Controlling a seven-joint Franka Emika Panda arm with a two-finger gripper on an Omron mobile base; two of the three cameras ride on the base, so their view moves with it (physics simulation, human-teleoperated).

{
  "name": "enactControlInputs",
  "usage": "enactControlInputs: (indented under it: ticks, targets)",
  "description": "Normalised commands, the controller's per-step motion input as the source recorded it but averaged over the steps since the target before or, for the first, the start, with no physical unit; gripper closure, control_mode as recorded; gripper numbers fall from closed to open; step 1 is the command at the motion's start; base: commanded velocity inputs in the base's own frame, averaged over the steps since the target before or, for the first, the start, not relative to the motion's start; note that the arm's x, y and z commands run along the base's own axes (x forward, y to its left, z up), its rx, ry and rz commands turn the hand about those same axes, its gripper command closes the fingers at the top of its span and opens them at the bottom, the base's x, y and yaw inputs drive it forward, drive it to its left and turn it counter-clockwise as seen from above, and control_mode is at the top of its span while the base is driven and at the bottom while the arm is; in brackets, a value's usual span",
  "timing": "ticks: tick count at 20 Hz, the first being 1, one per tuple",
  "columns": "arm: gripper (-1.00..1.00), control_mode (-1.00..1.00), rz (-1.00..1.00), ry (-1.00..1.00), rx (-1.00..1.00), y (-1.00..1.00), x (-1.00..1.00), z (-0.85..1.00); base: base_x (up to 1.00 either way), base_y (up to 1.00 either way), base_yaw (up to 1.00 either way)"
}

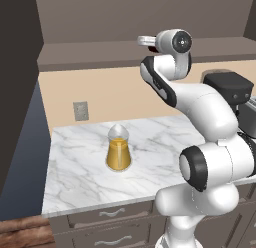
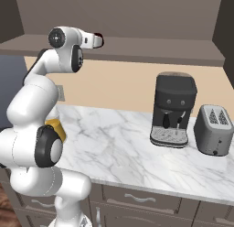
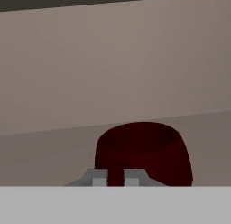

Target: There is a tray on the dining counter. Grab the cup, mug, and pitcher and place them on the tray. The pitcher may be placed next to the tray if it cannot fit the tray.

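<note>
gripping the short dark maroon mug [image 3: 143, 153] by a thin part at its near side, the two-finger gripper [image 3: 116, 179] is clamped, seen closest from the hand view. the left base view shows the conical amber-yellow pitcher [image 1: 118, 150] upright on the marble worktop [image 1: 80, 167]; the right base view adds a black coffee machine [image 2: 173, 109] and grey toaster [image 2: 213, 129].

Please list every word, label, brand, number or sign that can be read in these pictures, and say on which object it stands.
There are none. The black coffee machine, the grey toaster, the amber-yellow translucent pitcher, the dark maroon mug and the grey wall outlet carry no readable text or marks.
</note>
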Motion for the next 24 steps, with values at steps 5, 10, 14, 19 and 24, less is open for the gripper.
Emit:
enactControlInputs:
  ticks: [5, 10, 14, 19, 24]
  targets:
    - [1.00, -1.00, 0.00, 0.00, 0.00, 0.00, 0.00, 0.06, 0.00, 0.00, 0.00]
    - [1.00, -1.00, 0.00, -0.04, 0.00, 0.00, -0.04, 0.32, 0.00, 0.00, 0.00]
    - [1.00, -1.00, 0.00, 0.00, 0.00, 0.00, -0.04, 0.19, 0.00, 0.00, 0.00]
    - [1.00, -1.00, 0.00, 0.00, 0.02, 0.00, -0.28, 0.05, 0.00, 0.00, 0.00]
    - [1.00, -1.00, 0.00, 0.00, 0.05, 0.00, -0.48, 0.00, 0.00, 0.00, 0.00]
